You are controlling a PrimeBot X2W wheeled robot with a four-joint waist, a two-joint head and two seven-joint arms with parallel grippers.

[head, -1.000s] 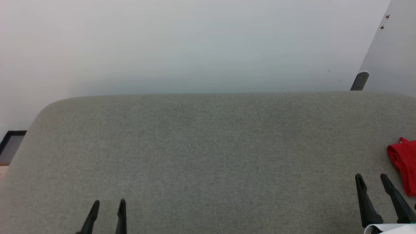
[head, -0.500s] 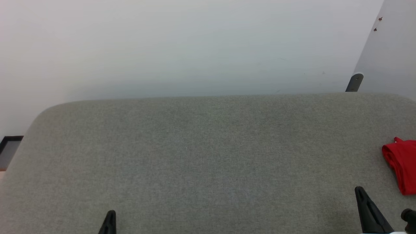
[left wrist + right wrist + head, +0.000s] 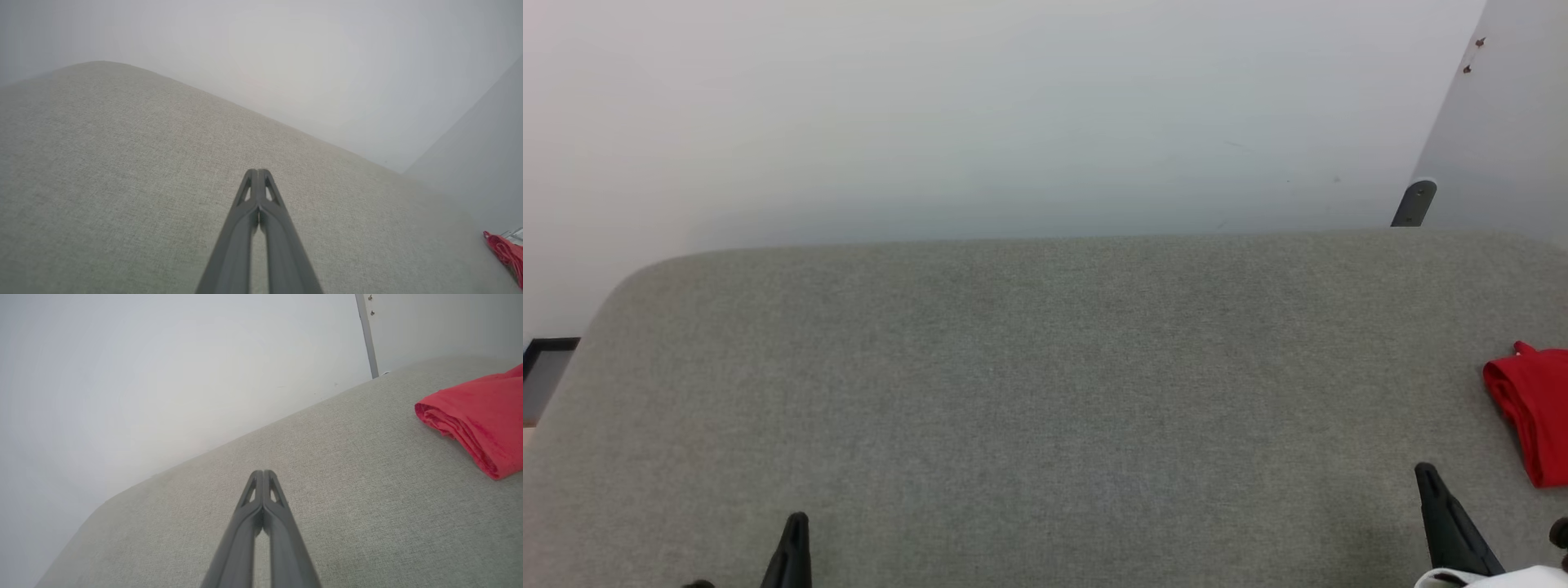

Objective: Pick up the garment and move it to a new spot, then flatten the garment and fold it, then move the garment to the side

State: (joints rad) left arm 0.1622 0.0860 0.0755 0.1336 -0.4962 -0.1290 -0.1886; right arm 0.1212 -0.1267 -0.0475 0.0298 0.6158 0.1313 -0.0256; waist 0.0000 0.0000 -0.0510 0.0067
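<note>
The garment is a folded red bundle lying at the far right edge of the grey fabric surface; it also appears as the garment at the right of the right wrist view and the garment at the lower right of the left wrist view. My right gripper is shut and holds nothing, a short way to the left of the garment and nearer to me. My left gripper is shut and holds nothing at the lower left, far from the garment. The wrist views show my left gripper and my right gripper with their tips pressed together.
A pale wall rises behind the surface's far edge. At the back right stands a grey panel with a dark bracket. A dark-framed object sits beyond the left edge.
Both grippers have closed from open to shut with nothing in them, and both have drawn back toward the bottom of the head view. The garment lies as before.
</note>
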